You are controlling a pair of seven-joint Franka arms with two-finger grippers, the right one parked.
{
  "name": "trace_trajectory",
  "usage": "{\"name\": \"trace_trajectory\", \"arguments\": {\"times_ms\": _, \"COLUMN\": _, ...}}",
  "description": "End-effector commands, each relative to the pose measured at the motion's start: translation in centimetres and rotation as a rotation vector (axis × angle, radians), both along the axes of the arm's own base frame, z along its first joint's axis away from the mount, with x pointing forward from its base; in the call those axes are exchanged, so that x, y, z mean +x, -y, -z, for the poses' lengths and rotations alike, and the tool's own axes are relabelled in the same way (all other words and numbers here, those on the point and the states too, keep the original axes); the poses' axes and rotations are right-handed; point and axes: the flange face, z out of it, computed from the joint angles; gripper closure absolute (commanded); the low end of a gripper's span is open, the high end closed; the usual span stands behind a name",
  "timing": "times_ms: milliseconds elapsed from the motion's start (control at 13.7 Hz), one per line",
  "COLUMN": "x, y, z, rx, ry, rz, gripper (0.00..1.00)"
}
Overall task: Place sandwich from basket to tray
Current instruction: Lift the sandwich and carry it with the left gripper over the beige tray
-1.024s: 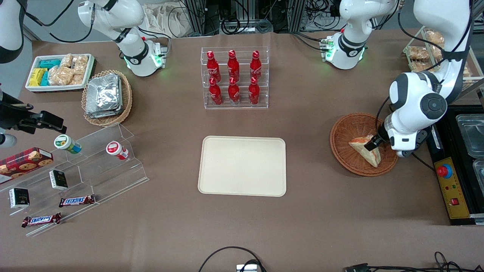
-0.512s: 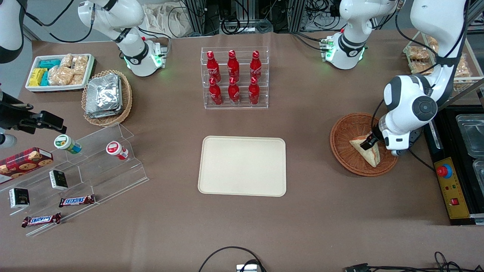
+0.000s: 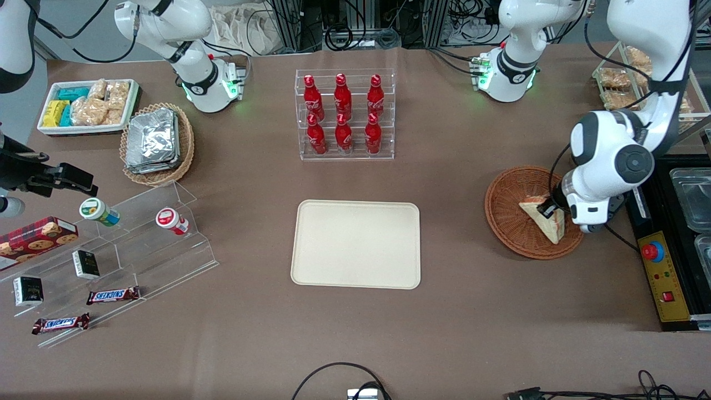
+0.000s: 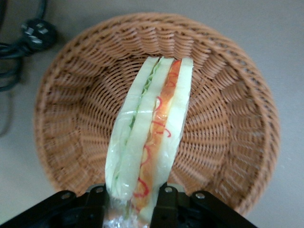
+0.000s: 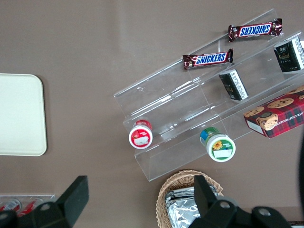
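One sandwich (image 4: 151,127) sits clamped at its end btwn my gripper (image 4: 131,202) fingers, over the basket (image 3: 506,218), toward working arm's end. Step: pick done, I judge. Next req: lift clear of rim, carry to tray (image 3: 355,244), set flat.

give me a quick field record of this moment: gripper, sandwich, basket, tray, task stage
gripper: left arm's gripper over the basket, fingers shut on one end of the sandwich
sandwich: wrapped wedge, held over the basket; whether it touches the weave cannot be told
basket: round reddish-brown wicker, toward the working arm's end of the table
tray: cream, nothing on it, mid-table
task stage: sandwich grasped, not yet carried to the tray
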Motion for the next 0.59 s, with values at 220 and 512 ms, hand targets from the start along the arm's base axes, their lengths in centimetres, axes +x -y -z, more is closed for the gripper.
{"name": "trace_trajectory", "arguments": {"times_ms": 220, "x": 3.7, "y": 11.1, "z": -15.5, "rx": 0.025, "ry": -0.044, "rz": 0.173, "gripper": 1.0}}
{"name": "trace_trajectory", "arguments": {"times_ms": 512, "x": 1.2, "y": 22.1, "z": -20.3, "rx": 0.026, "ry": -0.089, "rz": 0.353, "gripper": 1.0}}
